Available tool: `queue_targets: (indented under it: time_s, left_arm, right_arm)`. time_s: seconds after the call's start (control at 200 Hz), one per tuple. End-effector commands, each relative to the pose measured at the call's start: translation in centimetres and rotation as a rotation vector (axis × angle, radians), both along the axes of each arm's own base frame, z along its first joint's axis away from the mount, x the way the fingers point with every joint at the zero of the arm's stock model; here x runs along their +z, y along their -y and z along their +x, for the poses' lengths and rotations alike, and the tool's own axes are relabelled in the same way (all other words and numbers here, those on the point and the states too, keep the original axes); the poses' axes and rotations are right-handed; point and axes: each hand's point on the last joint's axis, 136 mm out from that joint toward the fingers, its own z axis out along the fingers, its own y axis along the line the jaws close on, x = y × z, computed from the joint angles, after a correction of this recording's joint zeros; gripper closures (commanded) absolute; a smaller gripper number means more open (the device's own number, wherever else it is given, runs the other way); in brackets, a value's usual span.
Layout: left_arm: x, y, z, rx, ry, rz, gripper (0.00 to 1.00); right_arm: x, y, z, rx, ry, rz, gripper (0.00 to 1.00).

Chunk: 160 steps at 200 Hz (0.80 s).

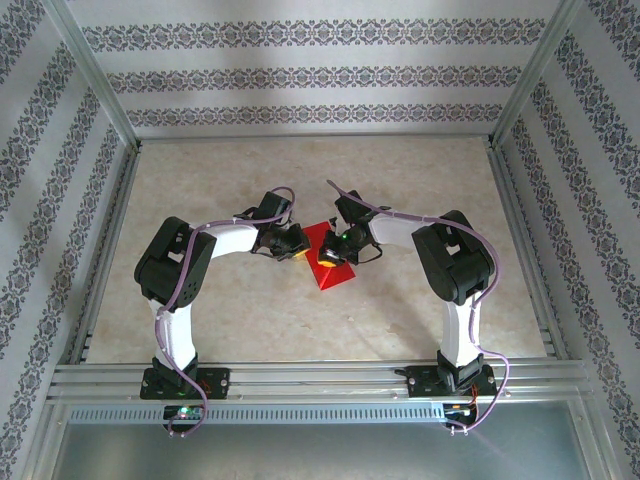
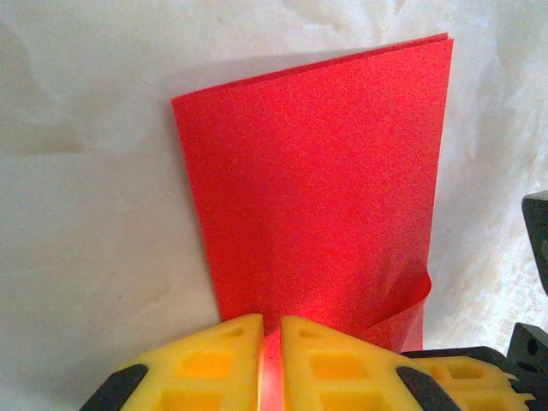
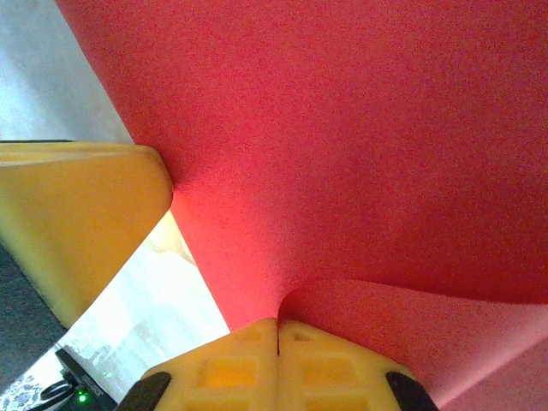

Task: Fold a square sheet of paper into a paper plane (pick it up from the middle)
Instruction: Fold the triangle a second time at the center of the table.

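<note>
The left hand (image 2: 272, 330) and right hand (image 3: 278, 330) each pinch the folded red paper (image 2: 317, 188).

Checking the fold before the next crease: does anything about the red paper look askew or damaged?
Yes. On the folded red paper, the corner beside the left pincer curls up off the layer beneath instead of lying flat. At the right pincer a loose layer bows too. No tear shows.

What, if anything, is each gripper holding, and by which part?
Both hold the folded red paper: the left gripper pinches the edge nearest it, the right gripper the edge of a curled-up layer.
</note>
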Motion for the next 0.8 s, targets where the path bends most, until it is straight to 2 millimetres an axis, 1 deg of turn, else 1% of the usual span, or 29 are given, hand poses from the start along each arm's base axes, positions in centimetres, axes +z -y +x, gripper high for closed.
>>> queue_targets:
  time_s: [0.0, 0.14, 0.26, 0.39, 0.46, 0.53, 0.67, 0.794]
  left_arm:
    - [-2.0, -0.9, -1.2, -0.003, -0.06, 0.045, 0.86]
    - [-1.6, -0.8, -1.0, -0.007, -0.052, 0.044, 0.86]
    - [-0.8, -0.6, -0.7, -0.011, -0.038, 0.04, 0.86]
    - [1.1, -0.5, 0.2, 0.0, -0.003, 0.022, 0.84]
    - [2.4, -0.9, 0.8, 0.027, 0.021, 0.013, 0.82]
    - [3.3, -1.8, 1.2, 0.072, 0.034, 0.012, 0.79]
    - [4.3, -3.4, 1.3, 0.133, 0.054, 0.006, 0.77]
    - [5.1, -3.8, 1.1, 0.148, 0.07, 0.001, 0.75]
  right_arm:
    - [-0.9, 0.5, -0.7, 0.015, -0.008, -0.037, 0.95]
    - [-1.4, 0.5, -0.9, 0.021, -0.021, -0.044, 0.92]
    - [-1.7, 0.6, -1.0, 0.022, -0.032, -0.052, 0.89]
    - [-2.0, 0.9, -1.3, 0.025, -0.041, -0.067, 0.82]
    - [-2.2, 1.0, -1.3, 0.025, -0.045, -0.073, 0.78]
    - [-2.2, 1.0, -1.4, 0.025, -0.049, -0.076, 0.72]
    - [-2.4, 1.2, -1.4, 0.019, -0.047, -0.08, 0.62]
    - [-2.5, 1.3, -1.4, 0.013, -0.052, -0.071, 0.56]
